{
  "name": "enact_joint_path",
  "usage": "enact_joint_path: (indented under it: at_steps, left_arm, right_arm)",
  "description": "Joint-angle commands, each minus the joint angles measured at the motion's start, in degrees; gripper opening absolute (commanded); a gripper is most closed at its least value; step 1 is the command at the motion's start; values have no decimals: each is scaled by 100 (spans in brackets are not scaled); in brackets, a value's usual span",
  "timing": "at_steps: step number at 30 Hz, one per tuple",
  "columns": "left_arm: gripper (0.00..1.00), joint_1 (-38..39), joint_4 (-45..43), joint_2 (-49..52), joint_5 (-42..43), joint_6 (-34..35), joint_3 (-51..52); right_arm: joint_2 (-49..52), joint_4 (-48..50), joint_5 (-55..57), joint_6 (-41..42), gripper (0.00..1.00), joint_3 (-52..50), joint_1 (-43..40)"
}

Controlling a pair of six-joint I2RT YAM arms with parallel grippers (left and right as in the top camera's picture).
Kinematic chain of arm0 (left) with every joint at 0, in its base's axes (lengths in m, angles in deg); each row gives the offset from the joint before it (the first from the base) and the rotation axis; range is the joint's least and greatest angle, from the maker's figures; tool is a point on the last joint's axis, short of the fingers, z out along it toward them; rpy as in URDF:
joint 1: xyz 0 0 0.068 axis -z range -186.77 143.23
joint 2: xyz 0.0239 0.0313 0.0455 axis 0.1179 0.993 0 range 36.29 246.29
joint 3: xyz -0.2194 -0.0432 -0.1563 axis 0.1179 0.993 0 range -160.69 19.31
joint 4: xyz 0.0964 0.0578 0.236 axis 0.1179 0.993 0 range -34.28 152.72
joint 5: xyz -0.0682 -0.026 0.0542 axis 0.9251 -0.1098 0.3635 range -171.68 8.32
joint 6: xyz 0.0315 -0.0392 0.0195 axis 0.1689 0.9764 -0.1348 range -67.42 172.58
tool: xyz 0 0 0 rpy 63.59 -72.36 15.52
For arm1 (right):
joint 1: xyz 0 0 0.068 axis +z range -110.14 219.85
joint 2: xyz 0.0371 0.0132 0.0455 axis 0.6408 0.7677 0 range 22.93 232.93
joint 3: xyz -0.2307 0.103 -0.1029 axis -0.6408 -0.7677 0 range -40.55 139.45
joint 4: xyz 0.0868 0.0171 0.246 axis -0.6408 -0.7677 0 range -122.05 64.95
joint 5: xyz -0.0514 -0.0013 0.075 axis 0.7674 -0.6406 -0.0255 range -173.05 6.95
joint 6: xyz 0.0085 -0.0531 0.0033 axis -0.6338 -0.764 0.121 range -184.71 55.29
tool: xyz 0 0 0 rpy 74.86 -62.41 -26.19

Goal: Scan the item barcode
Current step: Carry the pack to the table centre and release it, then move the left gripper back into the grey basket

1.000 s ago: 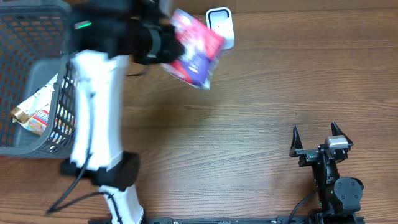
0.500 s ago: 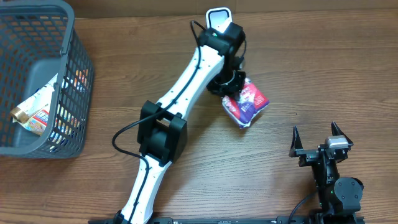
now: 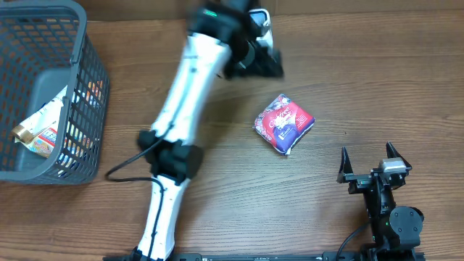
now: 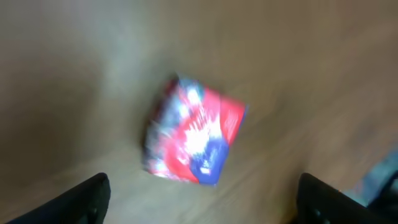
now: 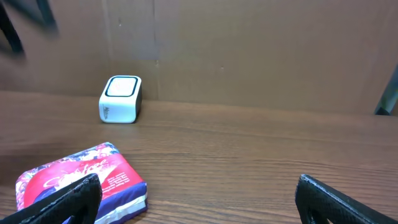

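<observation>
Over the wooden table (image 3: 362, 72), I am hanging my left gripper (image 4: 203, 186) with its two fingers (image 4: 87, 198) spread wide apart and holding nothing. The packet (image 3: 283, 123), a red, white and purple pouch, is lying flat on the bare wood. It is touching neither finger. In the left wrist view it is showing blurred, beyond the gap between them.

From overhead, my left arm (image 3: 190, 87) is reaching slantwise from the near edge toward the far one, and its blurred head is hovering just beside the scanner (image 3: 259, 16). The scanner is a small white box with a dark-rimmed window, and it is standing at the back of the table against the brown wall. The packet is sitting nearer to me than the scanner and to its right, apart from it.

I am resting my right gripper (image 3: 367, 152) near the table's near right corner, fingers pointing toward the far edge, jaws fully parted and empty. The packet is lying ahead of it and to the left, near but not touching.

At the far left, a grey mesh basket (image 3: 93, 80) is holding other packaged goods (image 3: 40, 127).
</observation>
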Motion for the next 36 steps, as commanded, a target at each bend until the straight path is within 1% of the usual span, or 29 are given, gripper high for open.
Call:
enact_joint_path:
  at_steps: [1,2,6,8,10,13,15,16,18,19,20,23,25,29,33,36]
  left_arm:
    - [84,-841,254,-437,-37,-111,-1624]
    - [83,-1084,236,-608,-94,-107,-1823]
    - [83,-2184,221,-1606,-649,-83,-1744]
    - [85,-2929,348,-2020,-1088,125,-1744]
    - [87,-3799,348,-2319,-1325,372,-1742]
    - [88,-5095,348,-2514,-1207,691,-1740]
    - [93,-5761,348,-2518,-1036,688,-1716]
    - [93,-6081,348,-2518,-1005,706,-1617]
    - [95,-6443,348,-2518,-1005,708,-1353]
    - [97,-6581,348,-2518,-1012,706,-1154]
    - [99,-6714,348,-2518,-1023,706,-667]
    - [99,-6717,345,-2518,-1117,726,221]
    - [99,-6679,291,-2494,-1187,901,748]
    - [100,-6614,-267,-2476,-1657,1244,1648]
    - [99,-6551,-885,-2476,-1740,1460,2470]
    - [100,-6483,-1222,-2476,-1904,1803,3064]
  right_arm:
    - [-52,33,9,-22,100,-59,-26]
    - [-52,33,9,-22,100,-59,-26]
    - [-52,33,9,-22,100,-59,-26]
    - [-52,33,9,-22,100,-59,-26]
    - [-52,33,9,-22,100,-59,-26]
    - [-52,33,9,-22,100,-59,-26]
    - [-52,33,11,-22,100,-59,-26]
    - [-52,33,11,-22,100,-59,-26]
    - [-52,33,9,-22,100,-59,-26]
    - [-52,33,9,-22,100,-59,-26]
    - [-52,31,9,-22,100,-59,-26]
    - [-52,33,9,-22,100,-59,-26]
    - [-52,33,9,-22,100,-59,-26]
    - [-52,33,9,-22,100,-59,-26]
    - [-52,33,9,-22,100,-59,-26]
    - [-52,33,11,-22,100,-59,-26]
